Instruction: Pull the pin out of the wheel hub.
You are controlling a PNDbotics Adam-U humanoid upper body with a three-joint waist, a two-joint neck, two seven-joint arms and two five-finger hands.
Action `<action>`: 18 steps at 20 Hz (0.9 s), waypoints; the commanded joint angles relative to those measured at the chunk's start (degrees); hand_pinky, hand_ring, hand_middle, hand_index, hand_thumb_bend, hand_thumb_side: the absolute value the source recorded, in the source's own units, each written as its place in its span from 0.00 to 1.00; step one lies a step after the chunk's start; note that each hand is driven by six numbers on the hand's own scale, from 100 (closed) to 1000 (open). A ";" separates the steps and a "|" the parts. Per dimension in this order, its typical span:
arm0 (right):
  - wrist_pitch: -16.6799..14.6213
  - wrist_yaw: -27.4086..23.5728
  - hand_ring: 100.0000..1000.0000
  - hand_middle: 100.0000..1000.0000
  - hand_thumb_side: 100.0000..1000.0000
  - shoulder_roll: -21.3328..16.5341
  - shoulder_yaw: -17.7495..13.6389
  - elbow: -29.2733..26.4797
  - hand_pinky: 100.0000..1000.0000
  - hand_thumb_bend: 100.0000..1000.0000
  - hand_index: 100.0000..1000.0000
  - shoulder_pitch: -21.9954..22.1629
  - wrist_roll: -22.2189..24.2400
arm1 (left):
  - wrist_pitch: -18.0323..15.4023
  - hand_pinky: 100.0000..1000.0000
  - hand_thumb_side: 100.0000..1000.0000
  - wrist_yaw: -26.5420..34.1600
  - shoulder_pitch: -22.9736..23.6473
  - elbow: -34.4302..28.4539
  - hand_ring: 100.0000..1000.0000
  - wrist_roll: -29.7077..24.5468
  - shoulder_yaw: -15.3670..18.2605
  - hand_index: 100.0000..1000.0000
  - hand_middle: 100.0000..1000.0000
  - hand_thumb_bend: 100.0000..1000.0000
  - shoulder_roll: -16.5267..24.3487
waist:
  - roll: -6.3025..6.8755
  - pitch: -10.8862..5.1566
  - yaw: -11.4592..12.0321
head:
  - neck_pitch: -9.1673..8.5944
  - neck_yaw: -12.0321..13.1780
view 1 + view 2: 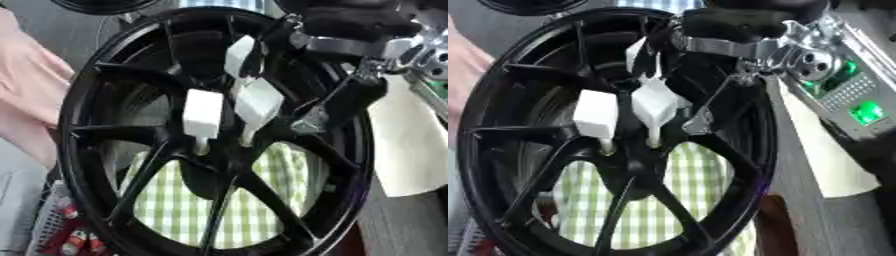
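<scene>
Apparently unlabelled black wheel hub [210,135], white pins [203,114]

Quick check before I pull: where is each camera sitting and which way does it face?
Left eye view: in the head, close up, facing the wheel and the white pins at its hub; the right robot hand comes in from the top right.
Right eye view: beside it in the head, same aim; shows more of the right wrist and its green lights.
Shared: wheel, pins and right robot hand. The left robot hand shows in neither view.
</scene>
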 commanded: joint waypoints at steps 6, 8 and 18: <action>0.16 1.26 0.62 0.62 0.00 -0.81 -0.01 -0.71 0.70 0.41 0.75 -0.38 0.35 | 0.08 0.71 0.71 -0.19 -0.10 -0.75 0.52 -0.06 0.53 0.68 0.50 0.15 0.54 | 0.19 -0.79 0.25 | -0.24 -0.24; 0.22 1.37 0.62 0.62 0.00 -0.82 0.09 -0.71 0.70 0.41 0.75 -0.32 0.53 | 0.09 0.71 0.72 -0.19 -0.08 -0.76 0.52 -0.07 0.53 0.68 0.50 0.15 0.50 | 0.14 -0.73 0.32 | -0.31 -0.22; 0.78 1.67 0.62 0.61 0.00 -0.77 0.39 -0.71 0.70 0.40 0.74 -0.15 0.76 | 0.15 0.71 0.72 -0.23 0.01 -0.81 0.52 -0.11 0.53 0.68 0.50 0.14 0.35 | -0.01 -0.51 0.57 | -0.62 -0.22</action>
